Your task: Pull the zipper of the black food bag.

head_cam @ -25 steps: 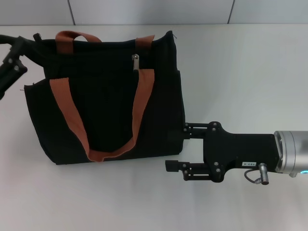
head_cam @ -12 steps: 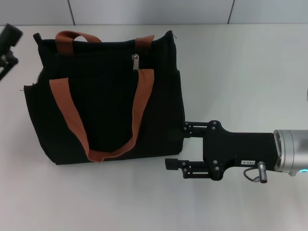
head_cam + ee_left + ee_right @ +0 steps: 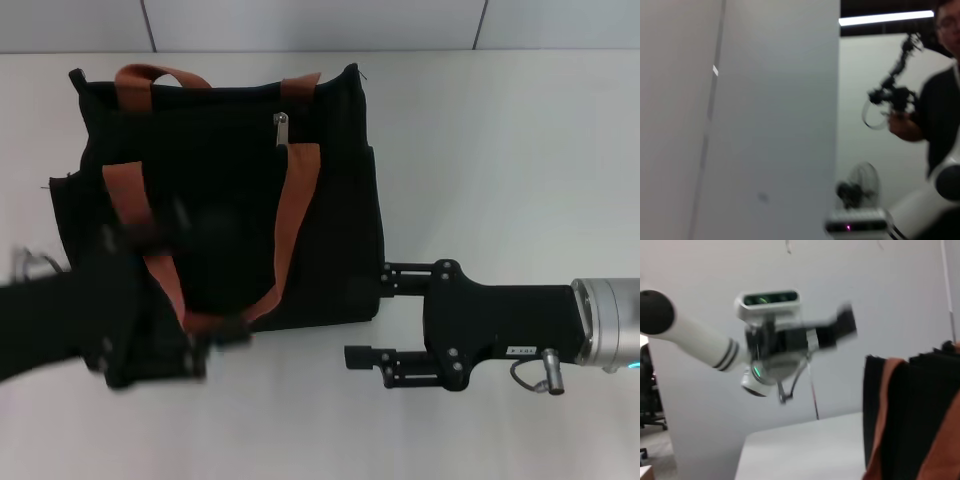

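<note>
While the blurred left gripper (image 3: 215,335) seems unreadable over the black food bag (image 3: 230,150), the right gripper (image 3: 368,315) gapes.

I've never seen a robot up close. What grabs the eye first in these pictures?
The black food bag with orange-brown straps lies on the white table, a small silver zipper near its top. The left gripper is a dark blur across the bag's lower left, while the right gripper sits open at its lower right corner.

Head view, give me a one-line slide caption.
Black food bag on the table, zipper untouched; left hand blurred over its lower front, right hand open at its lower right corner.
</note>
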Controlling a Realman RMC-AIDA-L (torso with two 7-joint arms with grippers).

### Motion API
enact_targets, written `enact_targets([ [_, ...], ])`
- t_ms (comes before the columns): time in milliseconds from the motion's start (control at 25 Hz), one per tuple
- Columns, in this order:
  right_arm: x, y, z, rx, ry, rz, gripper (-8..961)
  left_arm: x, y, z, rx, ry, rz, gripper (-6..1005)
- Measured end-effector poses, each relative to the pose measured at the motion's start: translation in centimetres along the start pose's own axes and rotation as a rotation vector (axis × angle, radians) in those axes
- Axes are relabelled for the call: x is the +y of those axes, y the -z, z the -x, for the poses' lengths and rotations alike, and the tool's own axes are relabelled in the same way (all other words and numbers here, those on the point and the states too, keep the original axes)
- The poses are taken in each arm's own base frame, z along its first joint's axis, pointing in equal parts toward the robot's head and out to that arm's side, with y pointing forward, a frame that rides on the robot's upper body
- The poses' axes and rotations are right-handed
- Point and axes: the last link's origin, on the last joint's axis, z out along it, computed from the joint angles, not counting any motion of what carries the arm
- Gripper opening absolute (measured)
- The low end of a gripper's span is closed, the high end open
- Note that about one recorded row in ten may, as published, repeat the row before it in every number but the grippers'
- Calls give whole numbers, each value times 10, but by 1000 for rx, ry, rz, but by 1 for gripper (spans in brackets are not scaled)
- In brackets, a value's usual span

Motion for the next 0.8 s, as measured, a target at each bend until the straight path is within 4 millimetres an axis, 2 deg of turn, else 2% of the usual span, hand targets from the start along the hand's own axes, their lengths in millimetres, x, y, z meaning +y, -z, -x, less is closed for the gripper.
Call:
enact_targets([
  [160,6,-1,-3,7,0,33,679,5,1,20,-157,90,56,827],
  [400,17,-3,-13,39,-13,72,679,8,17,47,-320,128,-23,826],
  [800,21,1,-23,39,3,35,679,11,31,52,-372,133,-55,825],
])
